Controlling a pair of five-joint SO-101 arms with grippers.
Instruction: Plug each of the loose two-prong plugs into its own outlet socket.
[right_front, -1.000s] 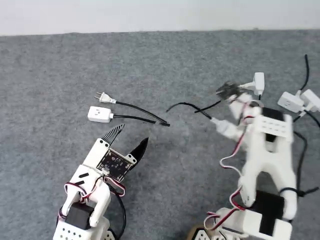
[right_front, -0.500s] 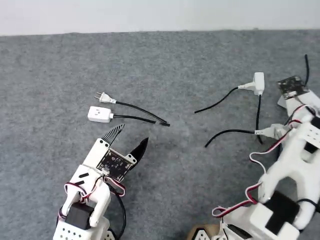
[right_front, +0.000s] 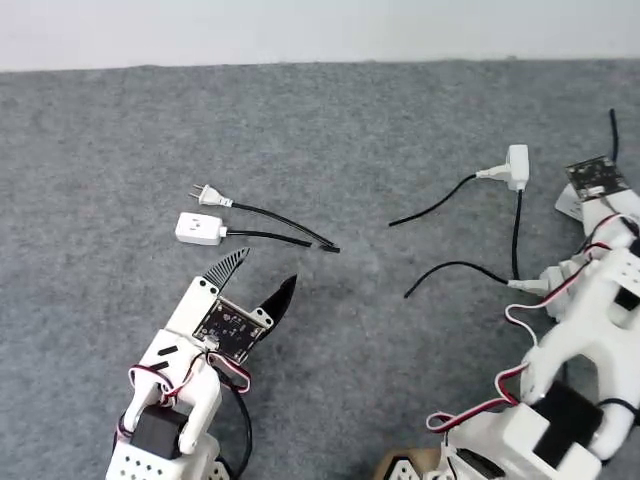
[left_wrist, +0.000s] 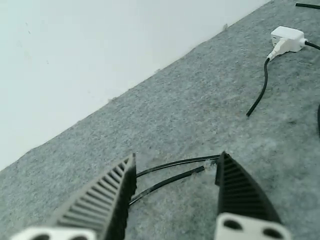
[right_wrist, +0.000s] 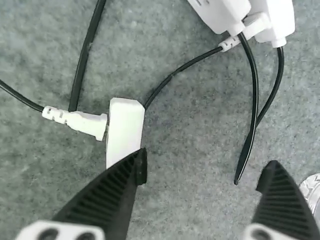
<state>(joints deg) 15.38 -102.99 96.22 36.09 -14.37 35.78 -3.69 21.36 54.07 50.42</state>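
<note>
High view, white plug (right_front: 207, 195), black cord (right_front: 272, 213)

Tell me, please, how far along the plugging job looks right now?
Done, apparently: a seated plug sits in the far socket near the right arm. In hand: nothing; the left gripper and the right gripper are both open and empty. Left to do: the loose plug lies beside the free socket, unplugged, just ahead of the left gripper.
</note>
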